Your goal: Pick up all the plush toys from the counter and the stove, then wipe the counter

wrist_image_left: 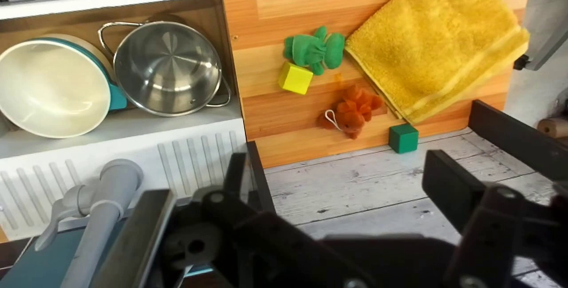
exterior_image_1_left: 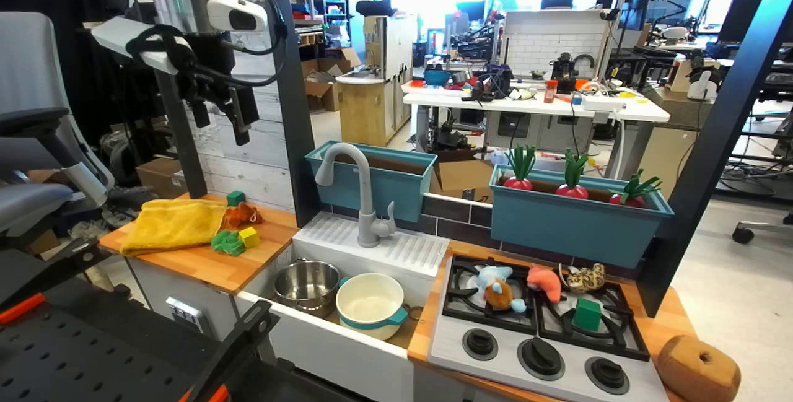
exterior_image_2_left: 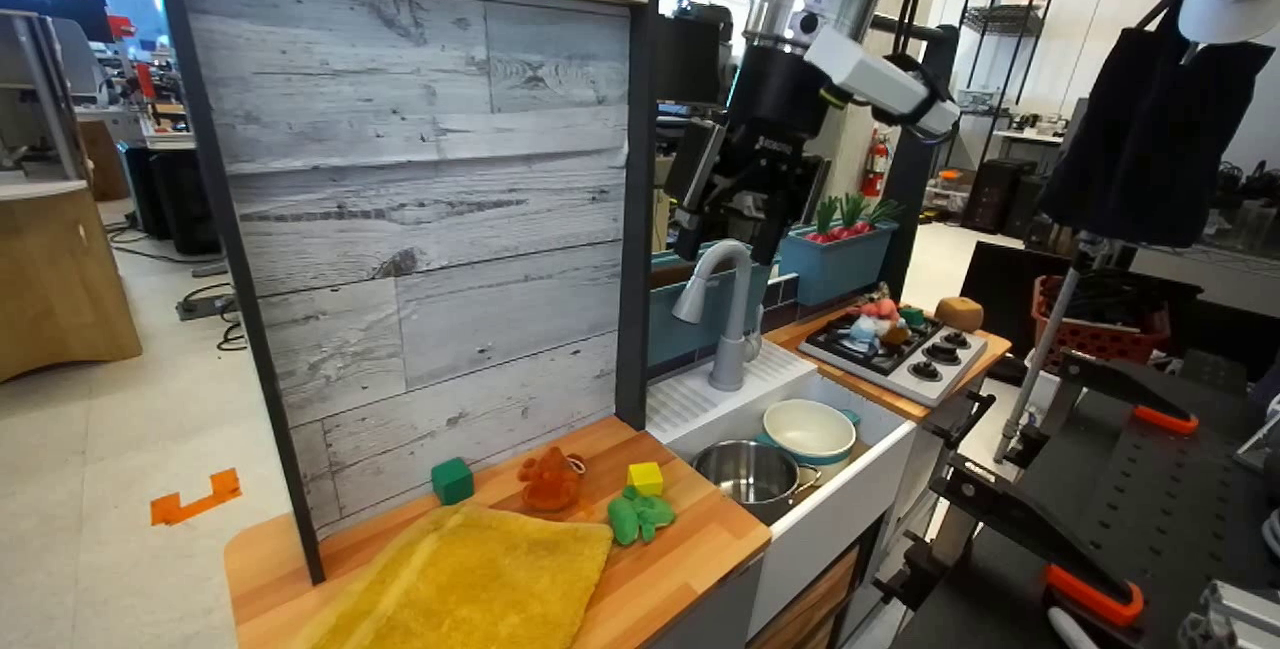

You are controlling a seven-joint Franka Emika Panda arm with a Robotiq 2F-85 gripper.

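Four plush toys [exterior_image_1_left: 545, 282], perhaps, on the stove [exterior_image_1_left: 508, 350].

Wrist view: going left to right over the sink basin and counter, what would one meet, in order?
Cream pot → steel pot → green plush toy → orange plush toy → yellow cloth. Left out for overlapping heavily left to right: yellow block, green block.

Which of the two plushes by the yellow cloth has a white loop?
The orange-red plush, the one nearer the green block. The green plush, beside the yellow block, shows none.
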